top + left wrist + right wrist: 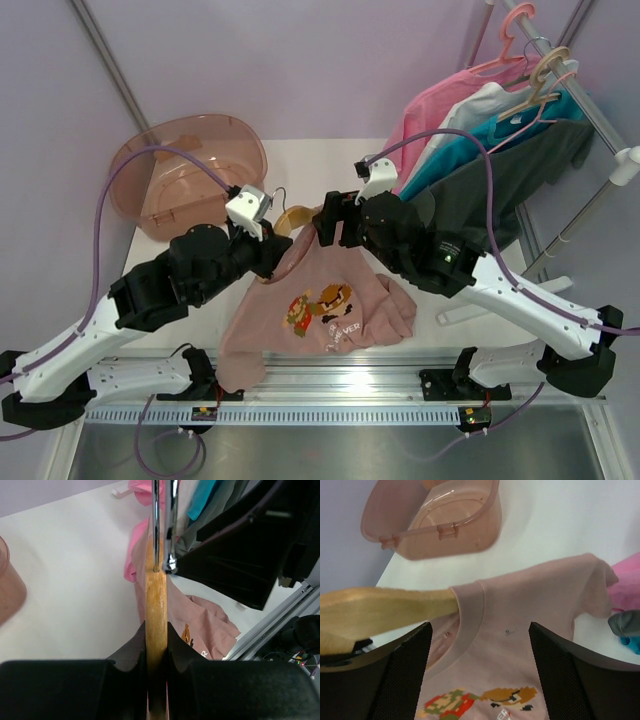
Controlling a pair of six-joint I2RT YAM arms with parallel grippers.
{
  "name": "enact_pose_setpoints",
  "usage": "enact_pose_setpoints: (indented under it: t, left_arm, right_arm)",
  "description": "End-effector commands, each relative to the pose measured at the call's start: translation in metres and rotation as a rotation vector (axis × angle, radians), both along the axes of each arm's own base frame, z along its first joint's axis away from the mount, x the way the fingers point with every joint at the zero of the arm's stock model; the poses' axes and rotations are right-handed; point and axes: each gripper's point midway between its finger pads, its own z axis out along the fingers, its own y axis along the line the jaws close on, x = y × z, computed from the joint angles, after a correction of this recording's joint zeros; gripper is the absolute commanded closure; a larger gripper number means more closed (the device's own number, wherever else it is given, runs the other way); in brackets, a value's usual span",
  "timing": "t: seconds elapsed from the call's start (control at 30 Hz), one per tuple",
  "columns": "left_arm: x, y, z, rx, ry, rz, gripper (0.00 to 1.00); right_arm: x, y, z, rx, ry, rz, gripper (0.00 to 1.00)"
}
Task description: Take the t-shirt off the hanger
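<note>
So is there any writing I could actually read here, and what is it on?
"VER": pale letters on the t-shirt, just below its cartoon print; the start of the word is lost in a fold.
A smaller line of text beneath that: too blurred to read.
Nothing else in any view is readable.

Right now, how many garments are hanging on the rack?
4 on the rack: pink garment leftmost in the top view, then white garment, teal shirt, dark grey shirt. Others may hide between them.
</note>
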Motion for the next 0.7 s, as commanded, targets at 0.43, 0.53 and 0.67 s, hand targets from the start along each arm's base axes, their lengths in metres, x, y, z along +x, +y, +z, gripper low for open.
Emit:
enact_pose_setpoints:
  t: [0.43,0.53,0.67]
  left_arm:
    - [-0.012,0.006,0.036,-0.201,-0.047,-0.026,1.00]
    - [-0.011,0.008,0.036,-0.204,-0.048,-0.013,1.00]
    - [-0.008,0.012,0.034,-0.197,-0.055,0.010,1.00]
  right_arm:
    - [0.026,0.023,-0.013,0.101,-0.052,-0.100,0.44]
    - [0.025,0.033,-0.019,0.106,-0.034,-0.072,0.44]
    - [0.026,0.036,-0.021,0.122,-0.033,-0.071,0.45]
